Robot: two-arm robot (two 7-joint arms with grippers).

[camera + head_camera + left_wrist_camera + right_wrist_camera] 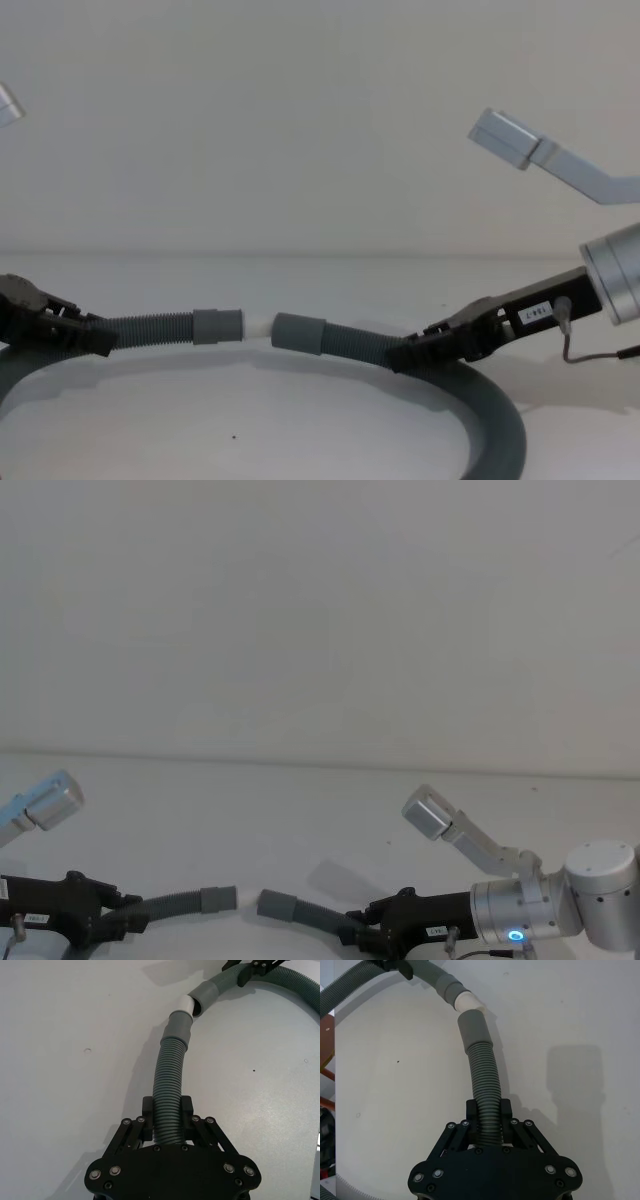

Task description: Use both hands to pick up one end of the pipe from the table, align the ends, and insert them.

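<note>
1. Pipe (330, 340) is held up over the table (300, 440) by both grippers, and its long middle part loops down near the robot.
2. Left gripper (100, 338) comes in low from the left side and points toward the middle.
3. Its two fingers (148, 1119) are squeezed tight on the bumpy part of the pipe, a little way back from the tip.
4. The cuff (217, 326) on that side sticks out past the gripper and has a white tip (256, 326).
5. Right gripper (400, 354) comes in low from the right side, tilts down a bit, and points toward the middle too.
6. Its fingers (472, 1110) are also squeezed tight on the bumpy part of the pipe.
7. The plain cuff (299, 333) sticks out from this gripper and faces the white tip.
8. The two ends are very close, almost in a line. From the chest view the white tip reaches the plain cuff, but I cannot tell if it is inside yet.
9. In the left wrist view the white tip sits right at the open mouth of the plain cuff, at a small slant.
10. The right arm's silver wrist (520, 910) has a blue glowing ring.
</note>
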